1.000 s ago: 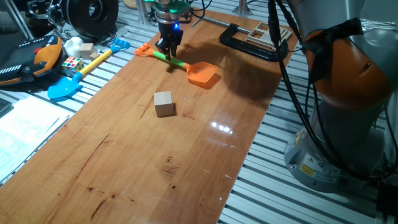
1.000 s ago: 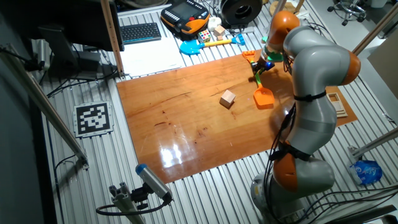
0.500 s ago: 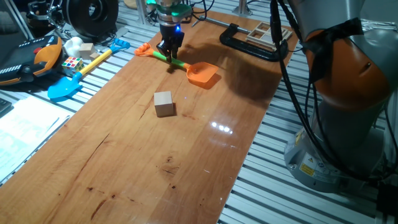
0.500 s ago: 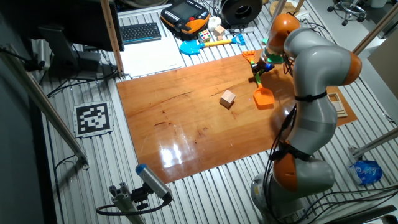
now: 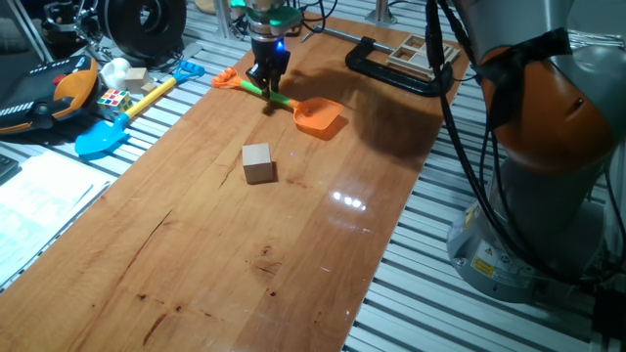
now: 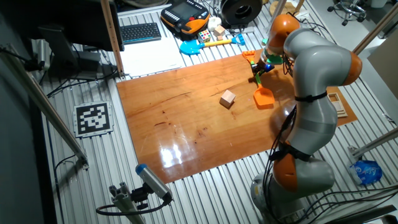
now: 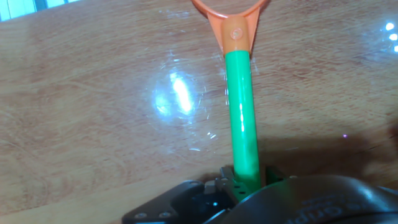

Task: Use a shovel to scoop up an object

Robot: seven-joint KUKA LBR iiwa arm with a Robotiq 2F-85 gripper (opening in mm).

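Observation:
The shovel (image 5: 319,117) has an orange blade, a green shaft and an orange end piece, and sits at the far side of the wooden table. My gripper (image 5: 266,86) comes down on the middle of its green shaft and is part open around it. In the hand view the shaft (image 7: 242,124) runs from the gripper (image 7: 245,180) up to the orange end piece. The blade rests at or just above the table. The light-brown wooden cube (image 5: 257,162) sits alone in front of the shovel, apart from it. The other fixed view shows the shovel (image 6: 263,98), the gripper (image 6: 258,70) and the cube (image 6: 227,98).
A blue-bladed toy shovel (image 5: 103,137) with a yellow shaft and a multicoloured puzzle cube (image 5: 112,100) lie off the table's left edge. A black clamp (image 5: 391,68) grips the far edge. The robot base (image 5: 548,147) stands at the right.
The gripper and the shovel have not moved since a second ago. The wooden cube has not moved.

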